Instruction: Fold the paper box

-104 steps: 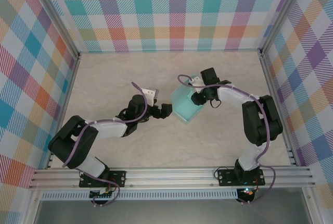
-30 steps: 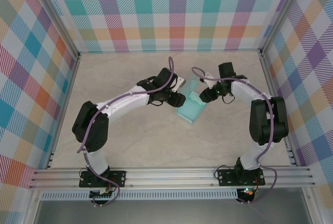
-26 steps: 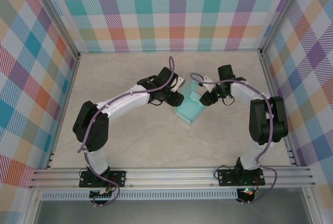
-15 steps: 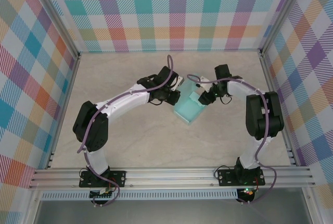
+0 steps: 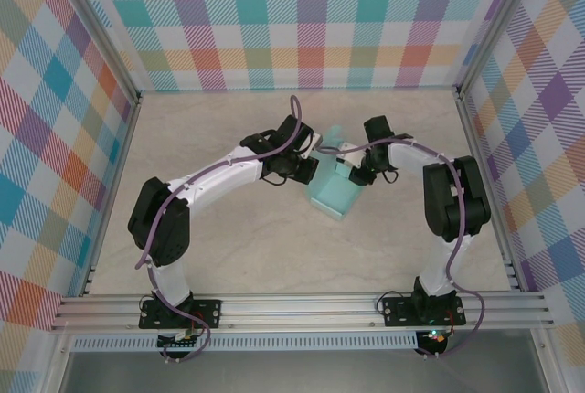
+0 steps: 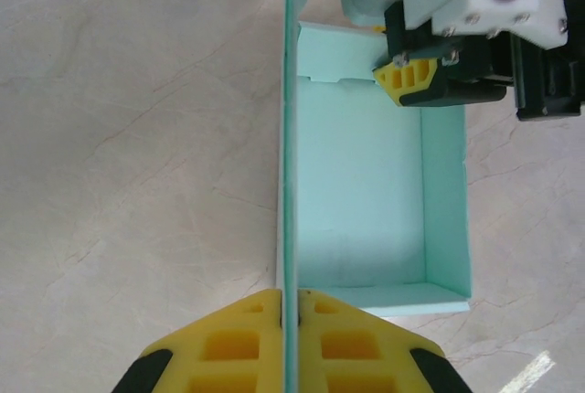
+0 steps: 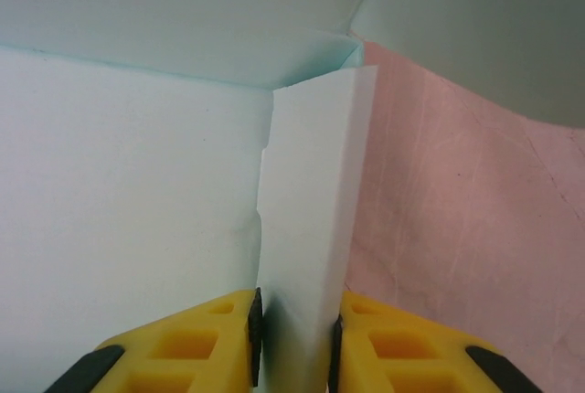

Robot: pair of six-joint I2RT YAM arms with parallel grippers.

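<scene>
L gripper [image 6: 289, 336] pinched tight on box [image 6: 366, 201] side wall, card edge-on btwn yellow pads [image 6: 228, 349]. R gripper [image 7: 294, 334] narrow, clamped on upright flap [image 7: 311, 210] at box's opposite end. Box open-top, aqua, on bench [image 5: 228, 247] approx centre, slightly twd far edge, btwn both grippers.
</scene>
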